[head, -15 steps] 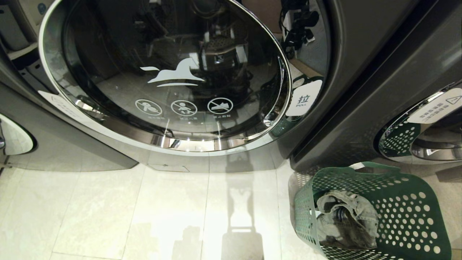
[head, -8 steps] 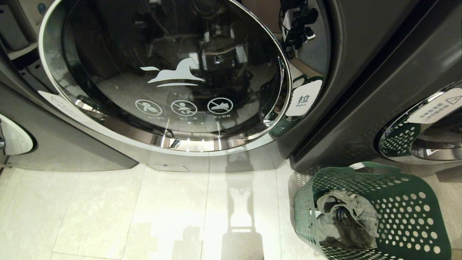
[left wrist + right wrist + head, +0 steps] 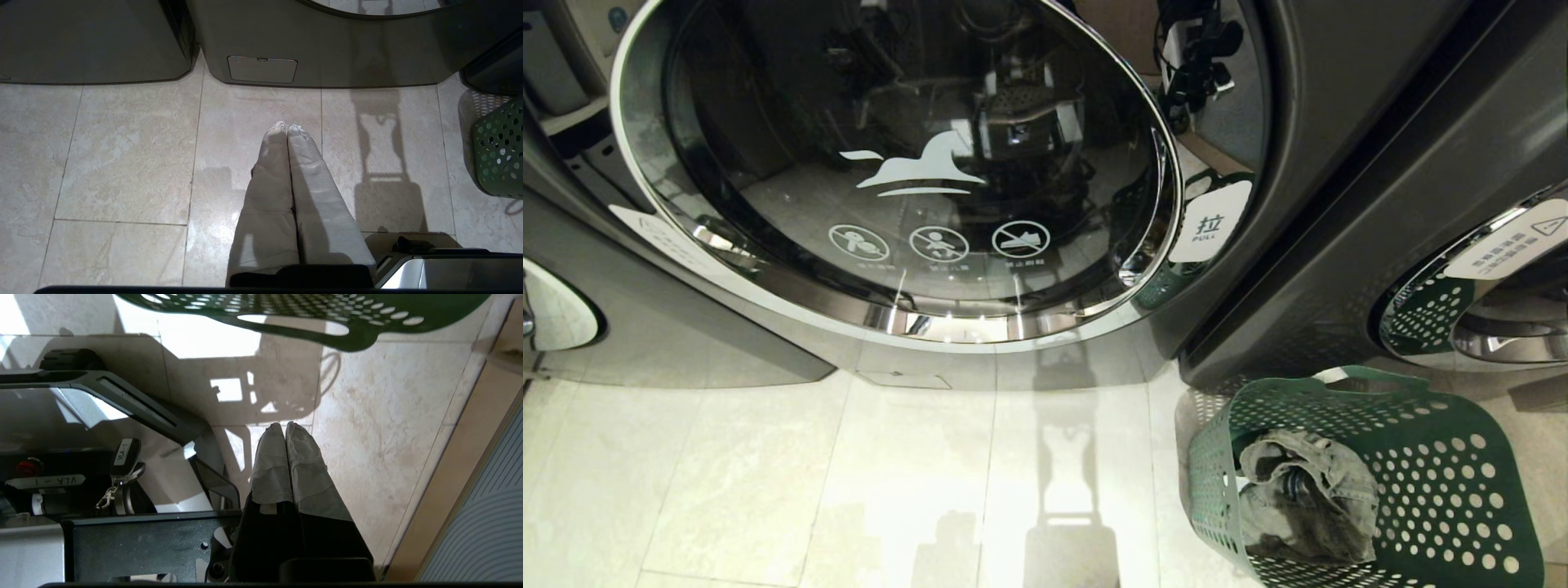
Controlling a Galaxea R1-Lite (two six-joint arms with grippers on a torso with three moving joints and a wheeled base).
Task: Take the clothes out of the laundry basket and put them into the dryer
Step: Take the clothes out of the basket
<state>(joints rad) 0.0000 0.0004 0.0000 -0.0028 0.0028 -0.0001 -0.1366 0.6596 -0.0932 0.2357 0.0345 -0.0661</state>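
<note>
While both grippers (image 3: pixel 287 127) (image 3: pixel 284 425) keep fingers clenched empty, I risk fumbling the clothes (image 3: pixel 1303 498); the dryer door (image 3: pixel 907 163) is shut.

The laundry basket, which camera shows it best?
The head view: the green laundry basket shows nearly whole on the floor, crumpled clothes inside. The left wrist view catches only a slice of its perforated wall; the right wrist view only its rim and handle.

Head downward; wrists over shared floor (image 3: pixel 122 143).
</note>
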